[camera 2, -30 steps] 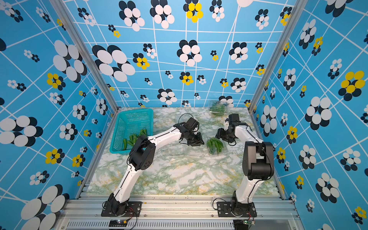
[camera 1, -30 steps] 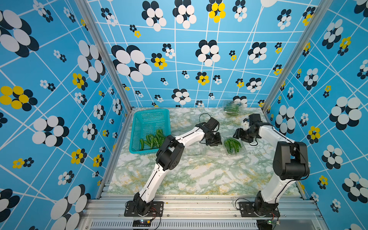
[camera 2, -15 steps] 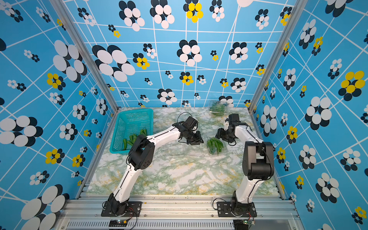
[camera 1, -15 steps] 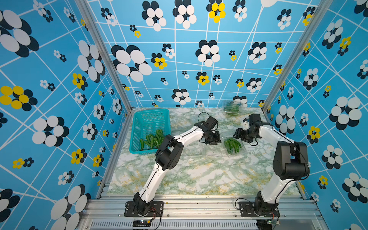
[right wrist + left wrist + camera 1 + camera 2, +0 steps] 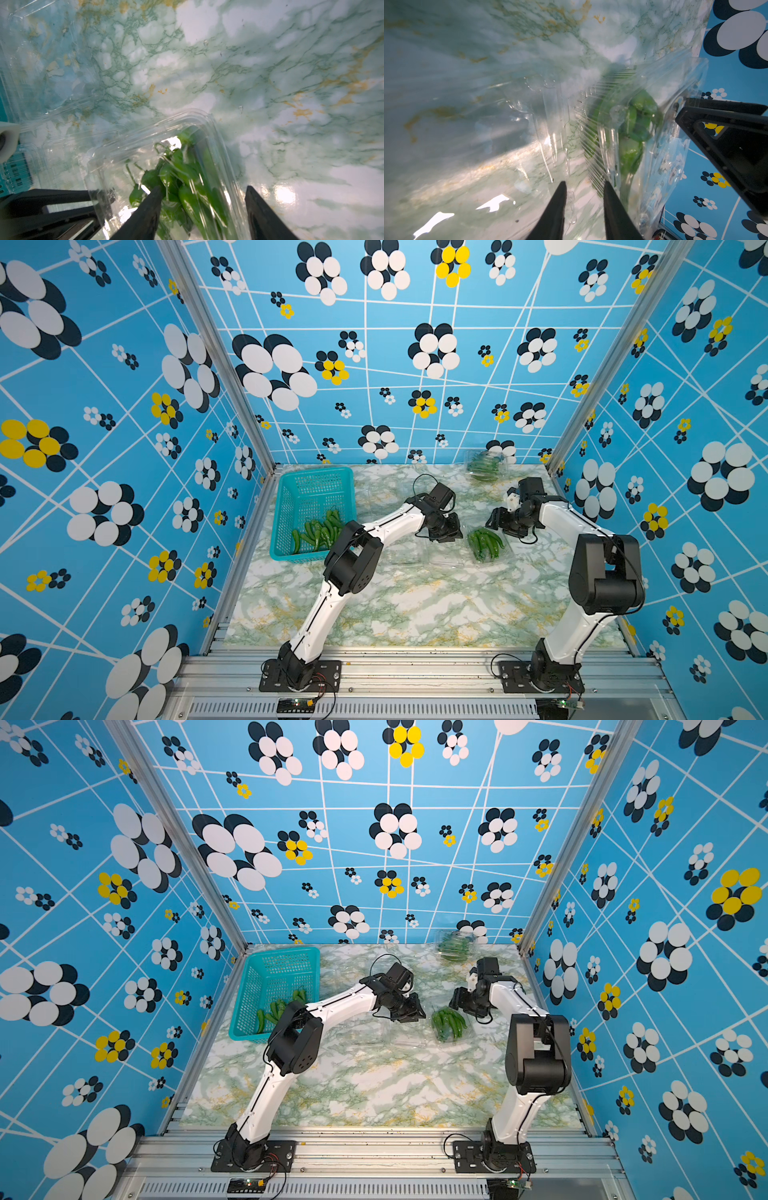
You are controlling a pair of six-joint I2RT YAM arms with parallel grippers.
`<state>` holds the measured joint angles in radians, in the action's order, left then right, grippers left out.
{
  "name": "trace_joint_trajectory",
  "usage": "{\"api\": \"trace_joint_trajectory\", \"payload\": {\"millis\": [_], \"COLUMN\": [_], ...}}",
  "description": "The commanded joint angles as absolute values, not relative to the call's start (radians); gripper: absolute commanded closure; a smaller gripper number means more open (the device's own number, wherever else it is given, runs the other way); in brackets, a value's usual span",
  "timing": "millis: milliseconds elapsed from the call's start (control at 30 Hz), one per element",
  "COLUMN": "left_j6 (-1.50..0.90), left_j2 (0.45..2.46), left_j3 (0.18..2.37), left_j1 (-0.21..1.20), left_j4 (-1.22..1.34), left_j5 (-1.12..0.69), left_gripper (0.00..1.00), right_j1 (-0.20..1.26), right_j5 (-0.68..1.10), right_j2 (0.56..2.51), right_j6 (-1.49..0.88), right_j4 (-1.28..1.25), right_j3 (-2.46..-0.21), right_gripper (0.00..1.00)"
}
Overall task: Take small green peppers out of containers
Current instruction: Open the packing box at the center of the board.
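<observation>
While the left claw (image 5: 584, 185) stands narrow over the open container's (image 5: 207, 117) clear lid edge (whether it pinches it, I cannot tell), the right claw (image 5: 203, 190) gapes wide, one finger above the small green peppers (image 5: 484, 541) mid-counter (image 5: 415, 605). It would be best to brace the box, sink deeper, and close gently around the bunch, clear of the plastic wall.

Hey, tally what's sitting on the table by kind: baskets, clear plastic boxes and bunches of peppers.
Teal basket: 1
Clear plastic boxes: 3 (back, middle, empty)
Pepper bunches: 3 (in basket, middle box, back box)
Total: 7
</observation>
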<state>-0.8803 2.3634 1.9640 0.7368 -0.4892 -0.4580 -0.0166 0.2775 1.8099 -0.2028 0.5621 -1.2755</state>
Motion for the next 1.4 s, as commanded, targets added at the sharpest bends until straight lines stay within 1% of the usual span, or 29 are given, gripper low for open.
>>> {"api": "trace_joint_trajectory", "payload": {"millis": [0, 167, 433, 1000, 1167, 1367], "left_j6": [-0.885, -0.884, -0.890, -0.891, -0.882, -0.881], "left_j2": [2.307, 2.297, 2.254, 2.309, 2.343, 2.330], "left_j3": [1.953, 1.943, 1.868, 1.929, 1.985, 1.959], "left_j1": [0.733, 0.735, 0.729, 0.730, 0.735, 0.734], "left_j4": [-0.478, -0.480, -0.457, -0.473, -0.506, -0.498], "left_j5": [-0.474, -0.479, -0.471, -0.476, -0.478, -0.475], "left_gripper": [0.67, 0.68, 0.68, 0.68, 0.69, 0.69], "right_j1": [-0.006, -0.006, -0.005, -0.005, -0.005, -0.005], "right_j5": [0.295, 0.295, 0.298, 0.301, 0.303, 0.301], "right_j2": [1.833, 1.833, 1.836, 1.832, 1.832, 1.832], "right_j6": [-0.217, -0.217, -0.219, -0.218, -0.218, -0.218], "right_j4": [0.562, 0.559, 0.556, 0.558, 0.557, 0.557], "right_j3": [-1.290, -1.291, -1.289, -1.289, -1.286, -1.286], "right_gripper": [0.35, 0.35, 0.35, 0.35, 0.35, 0.35]}}
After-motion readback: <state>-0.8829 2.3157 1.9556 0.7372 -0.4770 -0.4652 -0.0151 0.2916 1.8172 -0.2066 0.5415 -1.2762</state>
